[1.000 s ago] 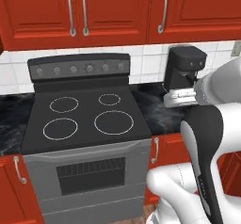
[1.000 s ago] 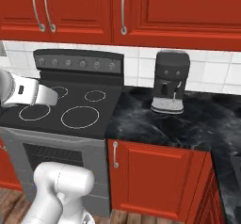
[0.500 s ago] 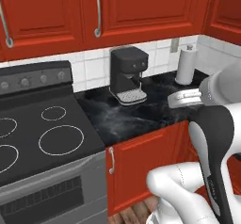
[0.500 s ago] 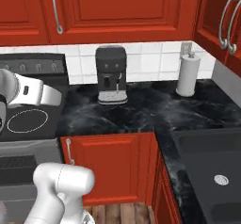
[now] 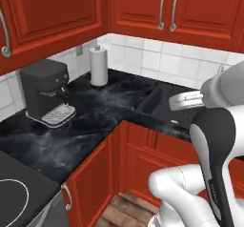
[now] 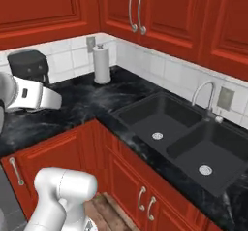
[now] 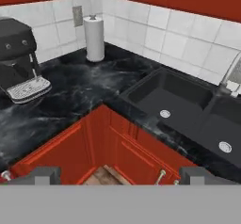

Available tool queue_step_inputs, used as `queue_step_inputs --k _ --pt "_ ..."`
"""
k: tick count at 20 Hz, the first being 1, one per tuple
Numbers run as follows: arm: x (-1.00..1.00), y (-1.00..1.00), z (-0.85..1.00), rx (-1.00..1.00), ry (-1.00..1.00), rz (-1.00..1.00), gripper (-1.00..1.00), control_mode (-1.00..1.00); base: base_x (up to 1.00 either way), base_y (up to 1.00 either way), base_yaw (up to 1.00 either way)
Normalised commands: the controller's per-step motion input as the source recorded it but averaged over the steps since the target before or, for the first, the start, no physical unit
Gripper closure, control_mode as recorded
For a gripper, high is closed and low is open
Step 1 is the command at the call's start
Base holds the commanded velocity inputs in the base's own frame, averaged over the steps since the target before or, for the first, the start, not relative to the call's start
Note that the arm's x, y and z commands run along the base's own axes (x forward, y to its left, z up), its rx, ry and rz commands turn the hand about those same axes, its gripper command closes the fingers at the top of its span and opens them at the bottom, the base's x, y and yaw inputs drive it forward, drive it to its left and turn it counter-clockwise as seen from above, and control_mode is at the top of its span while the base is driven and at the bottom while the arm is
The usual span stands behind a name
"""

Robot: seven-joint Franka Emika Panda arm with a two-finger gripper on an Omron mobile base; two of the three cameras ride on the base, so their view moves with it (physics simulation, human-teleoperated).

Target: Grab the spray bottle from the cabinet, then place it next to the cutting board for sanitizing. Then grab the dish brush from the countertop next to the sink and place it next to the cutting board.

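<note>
Spray bottle: not yet located; the red wall cupboards (image 6: 145,11) are shut, so presumably it sits behind a door. Change since a second ago: the base has swung from the stove past the coffee machine (image 5: 45,95) to the corner, bringing the sink (image 6: 186,138) and paper towel roll (image 7: 94,38) into view. Sink basins: empty, drains bare. Gripper (image 7: 120,175): jaws spread wide, empty. Retrieval not yet begun.

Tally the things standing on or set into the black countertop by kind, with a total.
Coffee machine: 1
Paper towel roll: 1
Sink, double-basin: 1
Faucet: 1
Total: 4
</note>
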Motion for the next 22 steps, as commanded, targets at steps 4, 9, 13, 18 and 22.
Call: queue_step_inputs --k 4,9,13,18,22 --pt "0.00 0.00 0.00 0.00 0.00 0.00 -1.00 1.00 0.00 0.11 -0.98" --pt "0.00 0.00 0.00 0.00 0.00 0.00 -1.00 1.00 0.00 -0.11 -0.87" --pt "0.00 0.00 0.00 0.00 0.00 0.00 -1.00 1.00 0.02 -0.65 -0.56" --pt "0.00 0.00 0.00 0.00 0.00 0.00 -1.00 1.00 0.48 -0.80 0.03" --pt "0.00 0.00 0.00 0.00 0.00 0.00 -1.00 1.00 0.80 -1.00 0.16"
